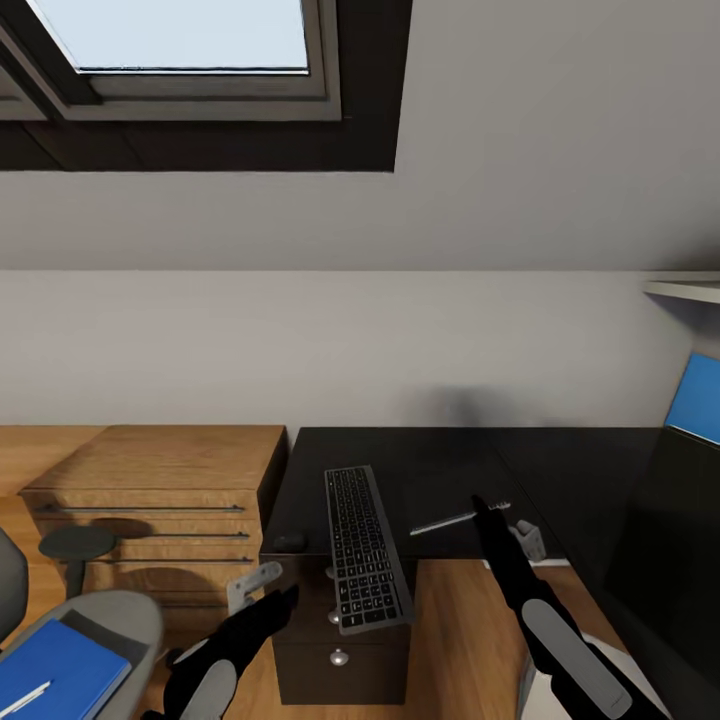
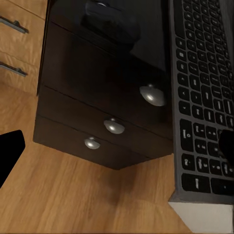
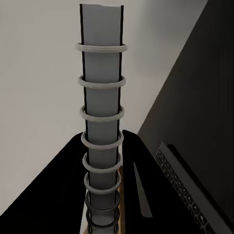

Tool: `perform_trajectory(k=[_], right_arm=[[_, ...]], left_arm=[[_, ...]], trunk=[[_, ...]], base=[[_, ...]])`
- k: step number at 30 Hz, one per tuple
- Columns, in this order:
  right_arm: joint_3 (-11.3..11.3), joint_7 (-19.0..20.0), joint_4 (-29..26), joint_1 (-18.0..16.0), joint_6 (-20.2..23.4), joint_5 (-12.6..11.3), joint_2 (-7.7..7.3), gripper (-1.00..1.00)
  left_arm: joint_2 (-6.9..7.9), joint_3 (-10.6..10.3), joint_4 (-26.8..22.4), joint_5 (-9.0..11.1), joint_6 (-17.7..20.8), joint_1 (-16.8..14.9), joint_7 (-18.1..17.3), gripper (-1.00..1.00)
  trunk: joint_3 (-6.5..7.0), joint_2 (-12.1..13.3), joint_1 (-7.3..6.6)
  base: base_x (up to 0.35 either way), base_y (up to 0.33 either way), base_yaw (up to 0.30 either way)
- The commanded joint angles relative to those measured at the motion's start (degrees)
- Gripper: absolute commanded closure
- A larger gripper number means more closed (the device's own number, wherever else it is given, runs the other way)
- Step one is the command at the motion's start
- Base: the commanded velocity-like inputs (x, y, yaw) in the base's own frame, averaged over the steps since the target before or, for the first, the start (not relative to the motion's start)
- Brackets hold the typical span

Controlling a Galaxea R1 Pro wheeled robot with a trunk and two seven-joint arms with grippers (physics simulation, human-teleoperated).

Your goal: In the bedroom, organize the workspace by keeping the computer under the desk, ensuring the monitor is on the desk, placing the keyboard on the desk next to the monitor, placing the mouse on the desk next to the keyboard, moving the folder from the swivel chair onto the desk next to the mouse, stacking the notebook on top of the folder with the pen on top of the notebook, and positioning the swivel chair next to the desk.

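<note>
Fingers of the right gripper (image 1: 487, 515) are closed on the grey notebook (image 3: 101, 112); in the right wrist view its ring-bound spine stands up between the dark fingers (image 3: 73, 165). From the head view the notebook (image 1: 458, 519) reads as a thin pale strip, held edge-on over the near part of the surface, right of the keyboard (image 1: 363, 548).

Whether the left gripper (image 1: 270, 590) has its fingers spread or closed I cannot tell; it hangs near the front of the desk (image 1: 440, 470), beside the drawers, with nothing visibly in it.

On the black surface the keyboard lies lengthwise, its near end jutting out past the front edge above the drawer unit. A small dark mouse (image 1: 290, 542) sits on the near left corner of the surface, just left of the keyboard. In the left wrist view, three silver-knobbed drawers (image 2: 113, 126) show below the overhanging keyboard.

At the near left, the swivel chair (image 1: 120, 615) carries the blue folder (image 1: 55, 670) on its seat, with a white pen (image 1: 22, 698) lying on the folder. A light wooden cabinet (image 1: 150, 490) stands left of the desk.
</note>
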Motion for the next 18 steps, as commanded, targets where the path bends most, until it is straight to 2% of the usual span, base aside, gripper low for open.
perform_trajectory(k=[1,14,18], right_arm=[[0.2,0.2,0.0,-0.1,-0.5,-0.6,-0.04,1.00],[0.3,0.0,0.1,-0.1,-0.9,-0.7,0.11,1.00],[0.2,0.0,0.1,-0.1,-1.6,-0.8,0.13,1.00]], left_arm=[[0.06,-0.1,-0.2,0.6,0.0,-0.1,0.5,-1.00],[0.14,0.3,-0.8,1.2,-0.1,-0.1,0.6,-1.00],[0.72,0.8,-0.9,1.2,-0.1,-0.1,0.6,-1.00]], trunk=[[-0.26,-0.5,0.23],[-2.59,-5.7,3.09],[-3.31,-7.3,3.96]], base=[[0.000,0.000,0.000],[0.000,0.000,0.000],[0.000,0.000,0.000]])
